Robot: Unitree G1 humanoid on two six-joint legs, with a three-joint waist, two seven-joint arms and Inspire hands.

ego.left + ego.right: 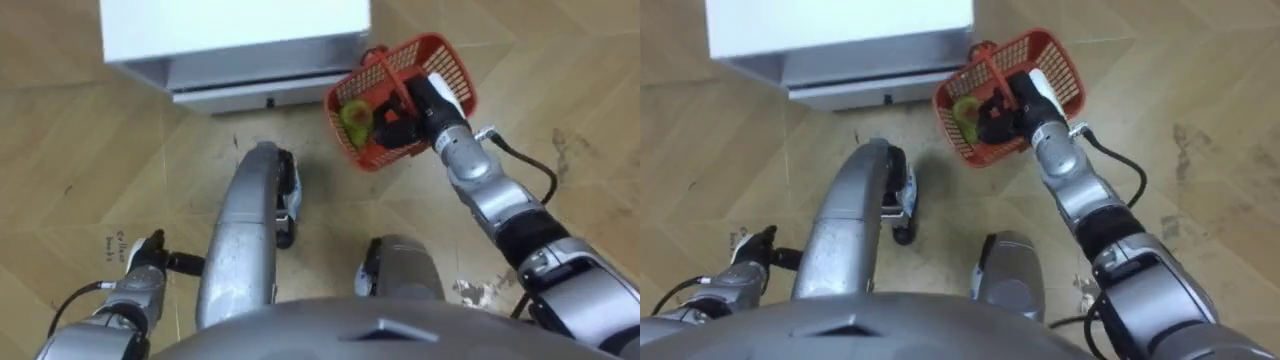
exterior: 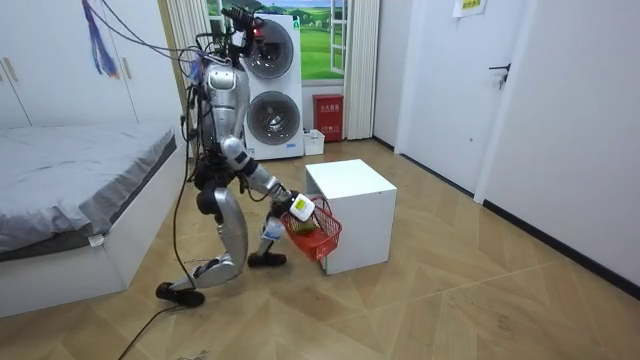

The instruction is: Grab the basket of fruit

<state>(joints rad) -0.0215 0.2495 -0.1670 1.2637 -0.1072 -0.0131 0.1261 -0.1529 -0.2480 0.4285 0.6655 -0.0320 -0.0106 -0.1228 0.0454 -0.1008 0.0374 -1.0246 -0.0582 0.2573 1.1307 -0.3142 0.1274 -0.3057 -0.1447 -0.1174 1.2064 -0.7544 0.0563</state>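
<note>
Nearest, at the lower left, the left robot hand [image 1: 148,258] hangs over the wooden floor [image 1: 60,150]; it is open. Farther out, the right robot hand [image 1: 412,112] is clenched round the handle of the red fruit basket [image 1: 452,72]. The basket is held off the floor with a green fruit [image 1: 355,117] inside, just beside the white box [image 1: 235,30].

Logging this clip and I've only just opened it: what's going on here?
The robot stands with bent knees by a white box on a wooden floor. Its right hand is curled round the handle of the red fruit basket, which holds a green fruit. In the room view the basket hangs tilted beside the box and looks clear of the floor, so the pickup seems done. The left hand hangs low at its side.
</note>
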